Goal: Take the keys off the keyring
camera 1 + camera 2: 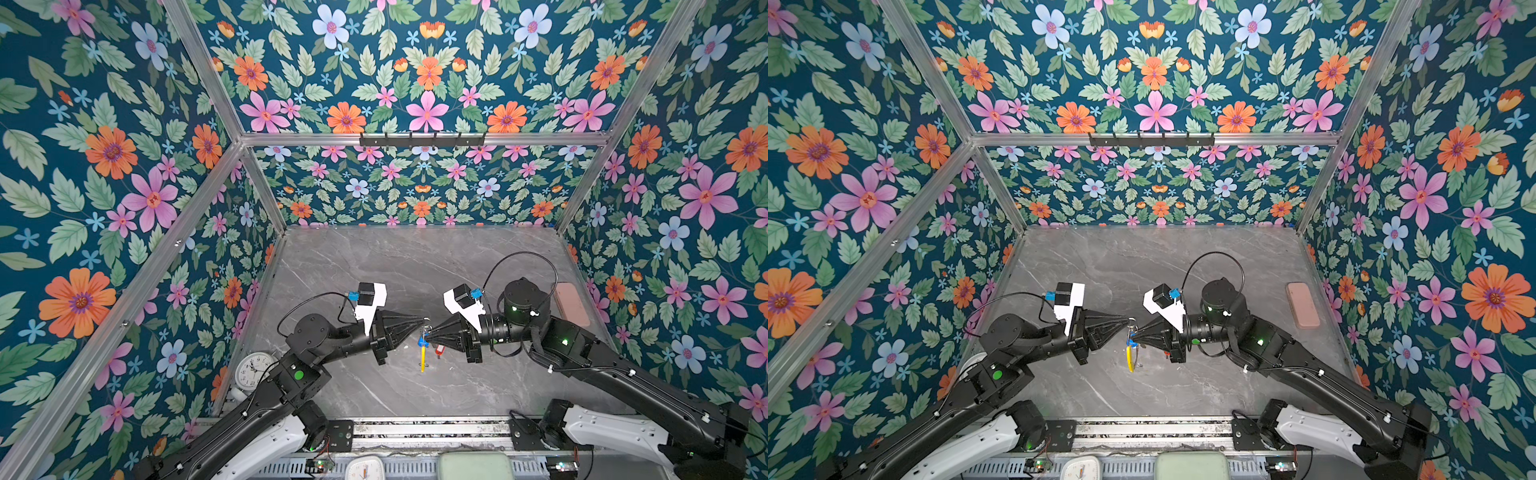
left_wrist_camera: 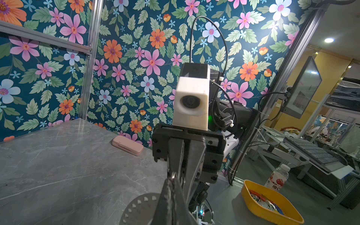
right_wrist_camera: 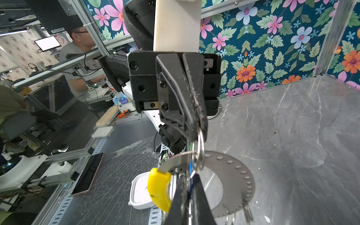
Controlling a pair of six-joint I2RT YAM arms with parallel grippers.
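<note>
The keyring [image 3: 233,171], a flat grey hoop with a yellow section [image 3: 158,189], hangs in mid-air between both grippers; in both top views it shows edge-on [image 1: 422,359] [image 1: 1130,358]. My left gripper [image 1: 426,320] [image 2: 172,181] is shut on a small metal loop [image 3: 200,144] at the hoop's top. My right gripper [image 1: 428,332] [image 3: 190,187] faces it tip to tip, shut on the blue-tagged key [image 1: 422,341], whose blue shows between its jaws. The red-tagged key [image 1: 439,350] lies on the table under the right gripper, apart from the hoop.
A round white clock [image 1: 254,369] stands at the table's left edge by the left arm. A pink case [image 1: 571,303] [image 2: 127,145] lies at the right wall. A square white clock [image 3: 142,192] and a green pad [image 1: 476,465] sit beyond the front rail.
</note>
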